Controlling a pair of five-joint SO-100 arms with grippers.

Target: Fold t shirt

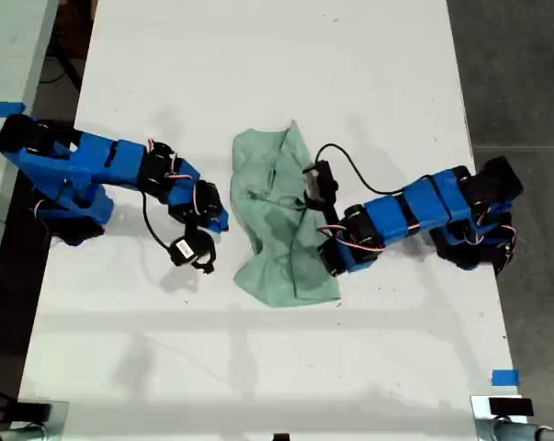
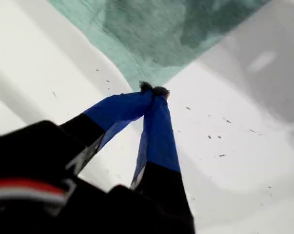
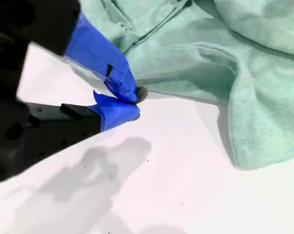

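The t shirt (image 1: 278, 241) is pale mint-green, wrinkled and bunched into an uneven, partly doubled-over heap with a seam or neckline at its middle. It lies at the centre of the white table (image 1: 258, 73) in the exterior view, between 1 blue arm (image 1: 111, 170) at 9 o'clock and another (image 1: 423, 207) at 3 o'clock. My first gripper (image 2: 154, 91) has its tips pressed together right at a corner of the cloth and my second gripper (image 3: 133, 100) has its tips together at a cloth edge, but I cannot tell whether either pinches fabric, and its sleeves cannot be made out.
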